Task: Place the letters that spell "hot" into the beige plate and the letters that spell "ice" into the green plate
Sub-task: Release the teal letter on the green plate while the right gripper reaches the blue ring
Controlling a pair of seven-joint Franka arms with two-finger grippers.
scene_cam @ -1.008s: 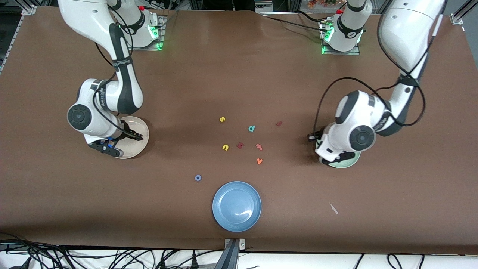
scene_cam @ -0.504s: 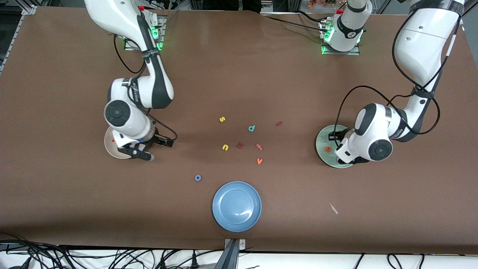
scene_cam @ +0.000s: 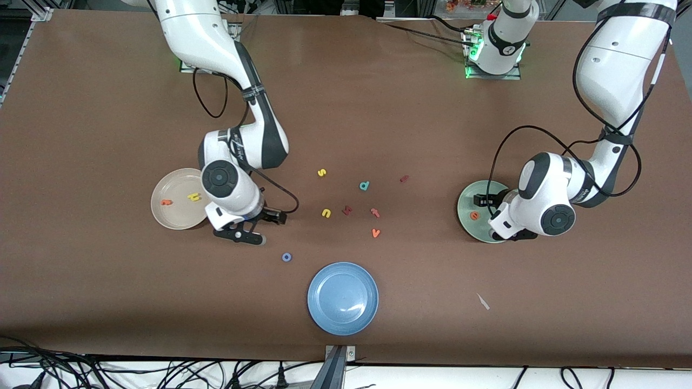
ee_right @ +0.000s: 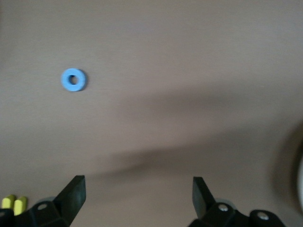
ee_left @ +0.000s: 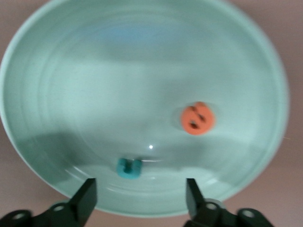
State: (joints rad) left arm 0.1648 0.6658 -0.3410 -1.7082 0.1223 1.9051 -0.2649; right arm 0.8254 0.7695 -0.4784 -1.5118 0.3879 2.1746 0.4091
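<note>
The beige plate (scene_cam: 175, 216) holds the orange "t" (scene_cam: 166, 202) and the yellow "h" (scene_cam: 193, 197). My right gripper (scene_cam: 257, 227) hangs open and empty over bare table between that plate and the blue "o" (scene_cam: 286, 257), which also shows in the right wrist view (ee_right: 73, 80). The green plate (scene_cam: 467, 208) holds the orange "e" (scene_cam: 474, 215) and the teal "c" (ee_left: 129, 168). My left gripper (ee_left: 139, 189) is open over the plate's rim, with the "c" just past its fingertips. The maroon "i" (scene_cam: 404, 178) lies on the table mid-way between the arms.
Loose letters lie mid-table: a yellow "s" (scene_cam: 321, 173), teal "d" (scene_cam: 364, 186), yellow "u" (scene_cam: 326, 213), two reddish hooked letters (scene_cam: 347, 210), and an orange "v" (scene_cam: 376, 233). A blue plate (scene_cam: 343, 298) sits near the front edge, a white scrap (scene_cam: 483, 301) beside it.
My right arm has swung off the beige plate toward the blue "o", and the yellow "h" now shows in that plate. My left gripper has opened, and the "c" lies in the green plate.
</note>
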